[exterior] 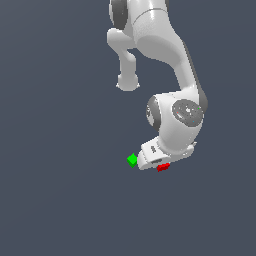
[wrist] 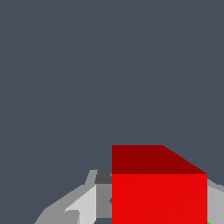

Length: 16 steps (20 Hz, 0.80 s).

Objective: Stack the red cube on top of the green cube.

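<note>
Fingers flank the red cube, which fills the space between them in the wrist view; they appear clamped on it, though contact on the far side is hidden. In the exterior view the red cube sits under the white hand, at about four o'clock from the green cube. The green cube lies just beside the hand on the grey tabletop, with nothing on top of it. Judged progress: the pick looks done. Remaining: carry the red cube over the green one, lower it squarely, release.
</note>
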### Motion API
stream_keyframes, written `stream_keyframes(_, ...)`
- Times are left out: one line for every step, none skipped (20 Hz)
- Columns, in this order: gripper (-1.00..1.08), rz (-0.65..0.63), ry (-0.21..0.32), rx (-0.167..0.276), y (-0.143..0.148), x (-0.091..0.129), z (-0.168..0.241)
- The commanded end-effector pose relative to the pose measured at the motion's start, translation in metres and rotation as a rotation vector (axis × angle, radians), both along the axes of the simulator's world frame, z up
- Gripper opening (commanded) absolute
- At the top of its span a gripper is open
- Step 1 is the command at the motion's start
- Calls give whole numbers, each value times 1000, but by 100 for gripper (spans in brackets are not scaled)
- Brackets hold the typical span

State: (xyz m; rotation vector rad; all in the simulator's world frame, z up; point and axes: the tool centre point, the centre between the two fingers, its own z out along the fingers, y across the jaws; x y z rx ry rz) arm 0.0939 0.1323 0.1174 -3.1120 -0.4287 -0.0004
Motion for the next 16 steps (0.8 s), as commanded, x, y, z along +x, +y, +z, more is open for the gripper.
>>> stream_keyframes(-100,-1,-1,0,-5,-2,-2)
stream_keyframes(-100,-1,-1,0,-7,-4,-3)
stream_keyframes(-100,-1,-1,0,-10,-5,-5)
stream_keyframes(-100,-1,-1,0,-13,-7,-6)
stream_keyframes(-100,-1,-1,0,-17,-9,-8)
stream_keyframes(-100,-1,-1,0,-21,-12,-10)
stream_keyframes(-100,-1,-1,0,-25,-14,-13)
stream_keyframes(-100,-1,-1,0,-31,-17,-15)
stream_keyframes(-100,-1,0,0,-36,-20,-19)
stream_keyframes(-100,-1,0,0,-43,-24,-22)
stream_keyframes(-100,-1,0,0,-49,-27,-25)
stream_keyframes(-100,-1,0,0,-56,-31,-29)
stream_keyframes(-100,-1,0,0,-62,-34,-32)
stream_keyframes(-100,-1,0,0,-68,-37,-35)
stream_keyframes(-100,-1,0,0,-73,-40,-38)
stream_keyframes(-100,-1,0,0,-79,-43,-41)
